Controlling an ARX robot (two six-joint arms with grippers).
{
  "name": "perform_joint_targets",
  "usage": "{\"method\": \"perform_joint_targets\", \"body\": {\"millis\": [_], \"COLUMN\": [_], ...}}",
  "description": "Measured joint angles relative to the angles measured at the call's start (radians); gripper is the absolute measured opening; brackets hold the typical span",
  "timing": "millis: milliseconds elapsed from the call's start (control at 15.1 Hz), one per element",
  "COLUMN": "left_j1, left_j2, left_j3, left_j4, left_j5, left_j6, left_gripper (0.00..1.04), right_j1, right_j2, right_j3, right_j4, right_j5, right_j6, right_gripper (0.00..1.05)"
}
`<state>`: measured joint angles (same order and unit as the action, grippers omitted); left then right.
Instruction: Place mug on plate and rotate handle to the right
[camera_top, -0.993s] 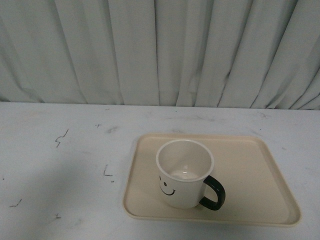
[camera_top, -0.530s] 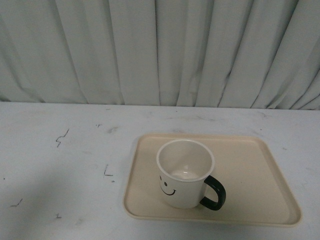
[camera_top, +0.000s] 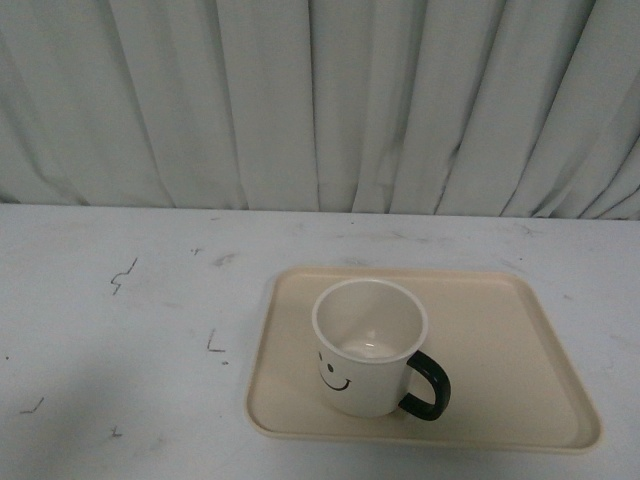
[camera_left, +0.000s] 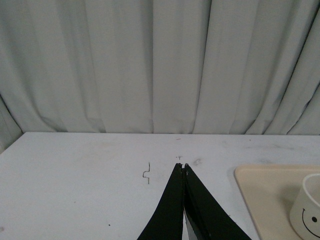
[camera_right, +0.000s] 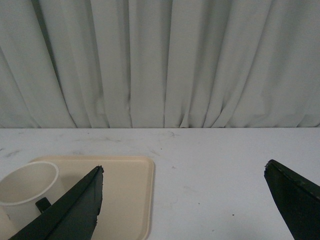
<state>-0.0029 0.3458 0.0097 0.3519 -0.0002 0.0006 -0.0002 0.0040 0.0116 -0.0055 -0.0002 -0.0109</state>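
Note:
The cream mug (camera_top: 365, 350) with a black smiley face stands upright on the beige plate (camera_top: 500, 340), in its left half. Its dark handle (camera_top: 430, 388) points to the right and slightly toward the front. Neither gripper shows in the front view. In the left wrist view my left gripper (camera_left: 182, 167) is shut and empty over the table, left of the plate (camera_left: 262, 187) and mug (camera_left: 307, 212). In the right wrist view my right gripper (camera_right: 185, 170) is wide open and empty, right of the mug (camera_right: 25, 192) and plate (camera_right: 127, 192).
The white table (camera_top: 130, 330) has small dark scuff marks on its left part. A pale pleated curtain (camera_top: 320, 100) hangs along the table's far edge.

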Motion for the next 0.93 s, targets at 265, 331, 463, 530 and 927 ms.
{"method": "perform_joint_targets", "body": {"millis": [265,331,463,530,927], "left_j1": [0.0,0.0,0.0,0.0,0.0], "left_j2": [-0.097,-0.114,-0.149,-0.167,-0.337], "left_j3": [0.0,0.0,0.0,0.0,0.001], "left_j4": [-0.099,-0.119,-0.154,-0.172,-0.356], "left_j5": [0.0,0.0,0.0,0.0,0.0], "left_j6": [0.0,0.0,0.0,0.0,0.0], "left_gripper": [0.02,0.02,0.02,0.02,0.02], "right_j1": [0.0,0.0,0.0,0.0,0.0], "right_j2": [0.0,0.0,0.0,0.0,0.0], "right_j3": [0.0,0.0,0.0,0.0,0.0], "right_j4": [0.0,0.0,0.0,0.0,0.001], "right_j5": [0.0,0.0,0.0,0.0,0.0], "right_j6": [0.0,0.0,0.0,0.0,0.0], "right_gripper": [0.98,0.98,0.98,0.98,0.98]}}
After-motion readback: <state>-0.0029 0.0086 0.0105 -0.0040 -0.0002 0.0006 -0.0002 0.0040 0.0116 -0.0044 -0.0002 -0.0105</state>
